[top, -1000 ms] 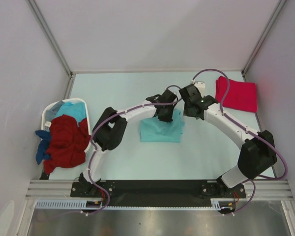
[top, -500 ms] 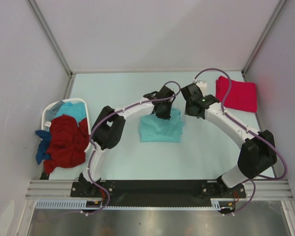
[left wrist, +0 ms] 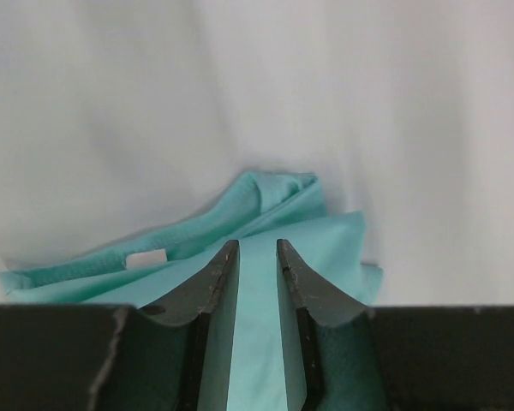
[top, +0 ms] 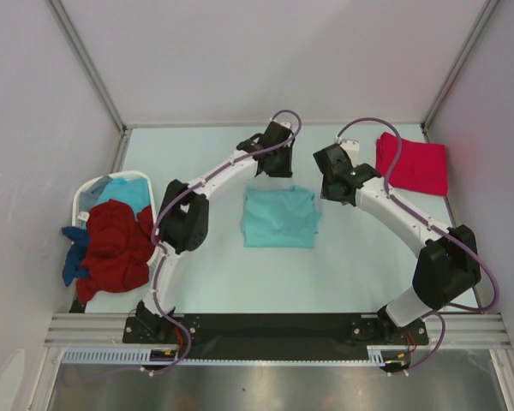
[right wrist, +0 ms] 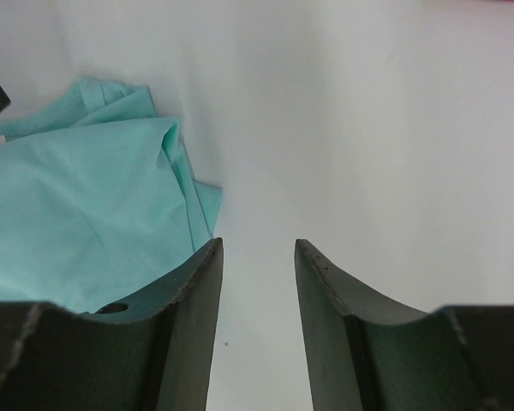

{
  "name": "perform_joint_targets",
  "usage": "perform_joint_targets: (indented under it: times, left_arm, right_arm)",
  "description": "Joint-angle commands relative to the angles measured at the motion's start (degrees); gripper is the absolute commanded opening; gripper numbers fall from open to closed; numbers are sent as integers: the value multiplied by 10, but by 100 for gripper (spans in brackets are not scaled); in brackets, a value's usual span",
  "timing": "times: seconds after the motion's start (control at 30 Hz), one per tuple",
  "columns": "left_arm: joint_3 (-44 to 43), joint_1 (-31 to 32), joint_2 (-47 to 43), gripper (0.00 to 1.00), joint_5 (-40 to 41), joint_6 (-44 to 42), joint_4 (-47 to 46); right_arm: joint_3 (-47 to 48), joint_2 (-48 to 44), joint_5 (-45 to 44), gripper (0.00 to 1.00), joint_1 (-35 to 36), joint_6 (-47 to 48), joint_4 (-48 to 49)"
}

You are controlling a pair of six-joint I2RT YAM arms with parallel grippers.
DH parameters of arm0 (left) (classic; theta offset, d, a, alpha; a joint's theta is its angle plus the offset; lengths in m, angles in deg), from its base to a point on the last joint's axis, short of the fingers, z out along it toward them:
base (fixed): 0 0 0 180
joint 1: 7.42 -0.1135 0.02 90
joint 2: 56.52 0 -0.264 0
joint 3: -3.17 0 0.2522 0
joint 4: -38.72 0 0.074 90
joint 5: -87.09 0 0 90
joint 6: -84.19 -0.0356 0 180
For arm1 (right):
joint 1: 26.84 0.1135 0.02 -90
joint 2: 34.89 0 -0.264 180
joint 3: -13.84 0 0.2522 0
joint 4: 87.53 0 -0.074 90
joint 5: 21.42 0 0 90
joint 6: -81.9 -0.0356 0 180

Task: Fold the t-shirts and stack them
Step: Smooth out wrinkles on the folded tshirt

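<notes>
the left gripper holds its jaws a narrow slit apart, nothing between them; the right gripper gapes wider, also empty. left hangs just past the top edge, right off the upper right corner, of the folded light teal cloth t-shirt lying flat mid-frame. a folded pinkish-red t-shirt sits upper right; a dark red t-shirt spills from the white plastic basket at left.

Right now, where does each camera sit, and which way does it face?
Top external: above and behind the bases, looking down on the table; left arm and right arm show.
Left wrist: on the left wrist, looking past the left hand at the teal t-shirt; its fingers show.
Right wrist: on the right wrist, looking past the right hand at the teal t-shirt and bare table; its fingers show.
Shared: all three views show the teal t-shirt.
</notes>
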Motion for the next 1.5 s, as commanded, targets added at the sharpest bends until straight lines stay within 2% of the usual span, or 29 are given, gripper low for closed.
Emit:
perform_joint_targets:
  times: [0.0,0.47,0.77,0.93,1.17,1.27,1.3,1.37,1.4,1.47]
  left_arm:
    - [7,1,30,29,-19,-1,7]
    - [52,-2,35,29,-26,-1,-7]
    - [129,-5,37,28,-32,7,-36]
    - [163,-6,-18,31,-8,6,-59]
    - [186,-6,-170,39,67,1,-56]
    - [204,-5,-236,46,81,-2,-47]
    - [213,-5,-261,58,89,1,-46]
    - [250,-5,-284,75,94,3,-46]
    - [264,-5,-292,89,98,3,-47]
    - [309,-6,-315,94,107,9,-47]
  right_arm:
    - [21,4,-14,45,-7,4,0]
    - [26,14,-4,45,-11,4,6]
    - [21,0,-6,45,-11,3,-8]
    - [22,-9,-3,45,-11,3,-12]
    - [46,-28,1,45,-8,9,-13]
    - [62,-24,-2,45,-6,12,-24]
    - [64,-24,-2,45,-6,11,-28]
    - [59,-25,1,46,-6,7,-27]
    - [56,-25,4,46,-6,5,-27]
    - [46,-22,14,47,-5,1,-25]
